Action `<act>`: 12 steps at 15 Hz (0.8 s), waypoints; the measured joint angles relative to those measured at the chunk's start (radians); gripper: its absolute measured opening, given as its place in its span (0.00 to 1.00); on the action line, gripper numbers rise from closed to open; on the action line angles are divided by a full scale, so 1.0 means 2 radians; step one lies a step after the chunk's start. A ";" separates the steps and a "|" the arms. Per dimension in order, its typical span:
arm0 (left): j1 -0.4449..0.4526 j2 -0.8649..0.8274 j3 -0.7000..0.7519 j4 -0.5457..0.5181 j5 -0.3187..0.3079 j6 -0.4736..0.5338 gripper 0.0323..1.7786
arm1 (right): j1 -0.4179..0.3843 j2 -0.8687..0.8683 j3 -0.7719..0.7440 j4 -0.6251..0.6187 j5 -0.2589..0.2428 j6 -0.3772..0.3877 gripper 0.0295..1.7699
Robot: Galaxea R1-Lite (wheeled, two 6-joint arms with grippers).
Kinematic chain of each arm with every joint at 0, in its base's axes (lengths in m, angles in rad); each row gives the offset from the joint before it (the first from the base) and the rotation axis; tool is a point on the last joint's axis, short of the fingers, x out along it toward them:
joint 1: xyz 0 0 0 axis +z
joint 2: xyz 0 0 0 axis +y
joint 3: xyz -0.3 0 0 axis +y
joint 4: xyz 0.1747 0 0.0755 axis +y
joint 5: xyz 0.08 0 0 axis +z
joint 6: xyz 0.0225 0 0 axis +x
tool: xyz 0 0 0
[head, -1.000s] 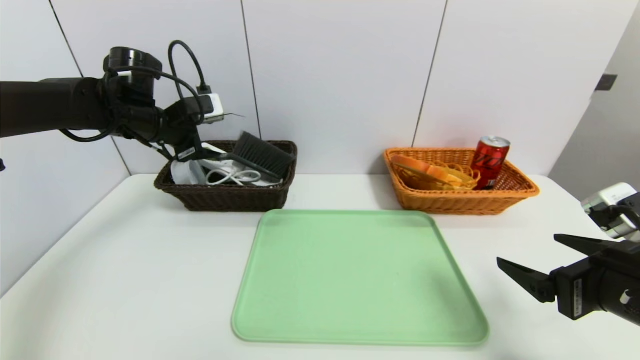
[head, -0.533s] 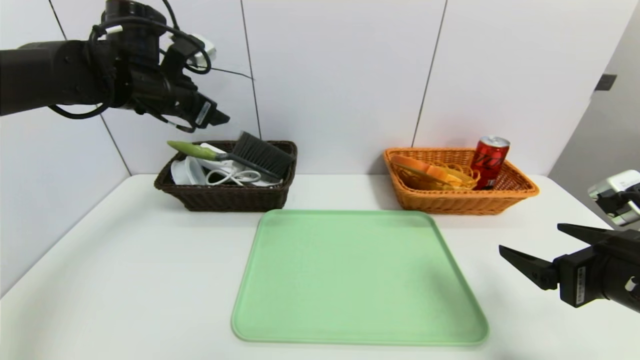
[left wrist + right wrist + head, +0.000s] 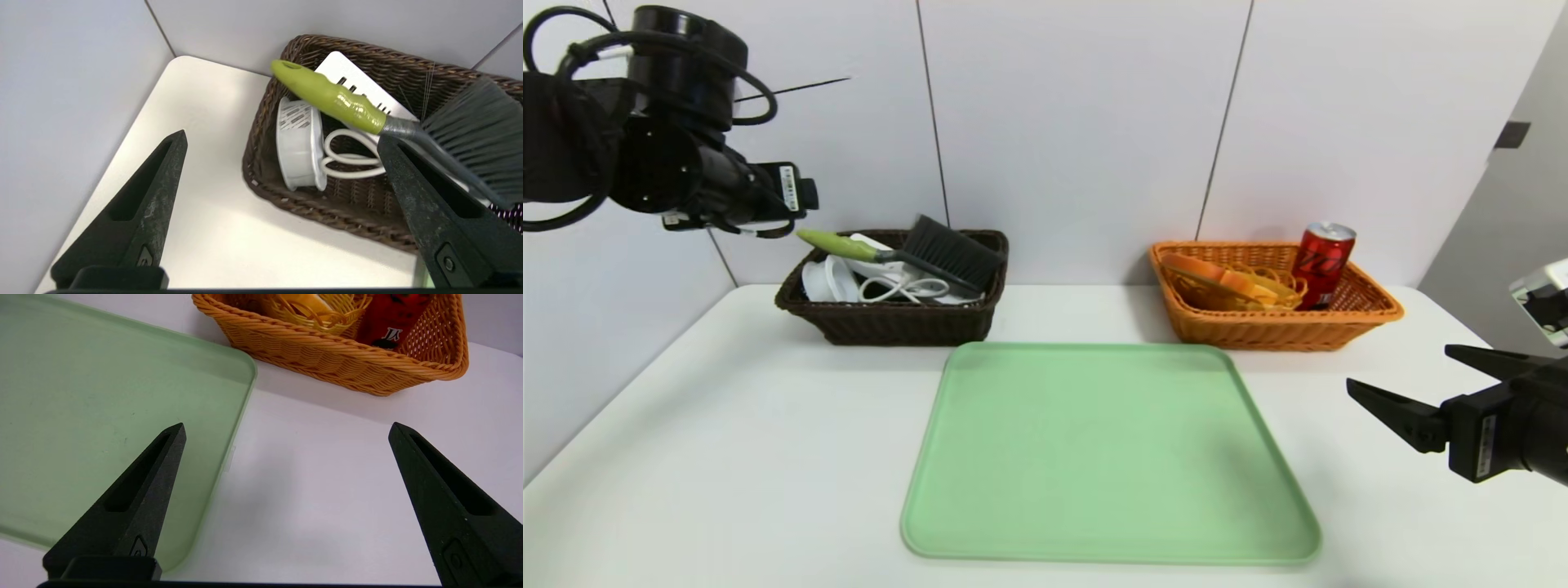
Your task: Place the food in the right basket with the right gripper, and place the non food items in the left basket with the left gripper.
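1. Overhead, the left gripper [image 3: 800,196] hangs high by the wall, above and just left of the dark basket [image 3: 894,322]; its fingers are hard to read from here. A brush [image 3: 915,253] with a green handle lies across that basket, on top of a white cable [image 3: 907,288] and other white items. The orange basket [image 3: 1274,327] at the right holds a red can [image 3: 1323,263] (upright against the far wall) and yellow food [image 3: 1233,284]. A bare green tray [image 3: 1107,453] sits on the table [image 3: 727,425] in front of both. The right gripper [image 3: 1417,384] hovers low, right of the tray, fingers spread and holding nothing.

2. Left wrist: the left gripper [image 3: 282,139] is spread wide, nothing between its fingers. Beyond it the brush [image 3: 367,112] rests in the dark basket [image 3: 327,208], handle poking over the rim, beside a white round item [image 3: 298,149] and the cable [image 3: 351,161].

3. Right wrist: the right gripper [image 3: 286,428] stands wide apart above bare table [image 3: 327,490], tray [image 3: 102,416] edge to one side, orange basket [image 3: 327,355] ahead.
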 joint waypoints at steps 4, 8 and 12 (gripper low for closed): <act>0.000 -0.076 0.067 -0.017 0.004 0.006 0.94 | -0.004 -0.024 0.001 0.000 0.001 -0.005 0.97; -0.019 -0.169 0.194 -0.061 0.026 0.006 0.94 | -0.020 -0.068 0.010 0.002 0.003 -0.009 0.97; -0.021 -0.269 0.343 -0.149 0.098 0.019 0.95 | -0.042 -0.120 0.037 0.003 0.013 -0.027 0.97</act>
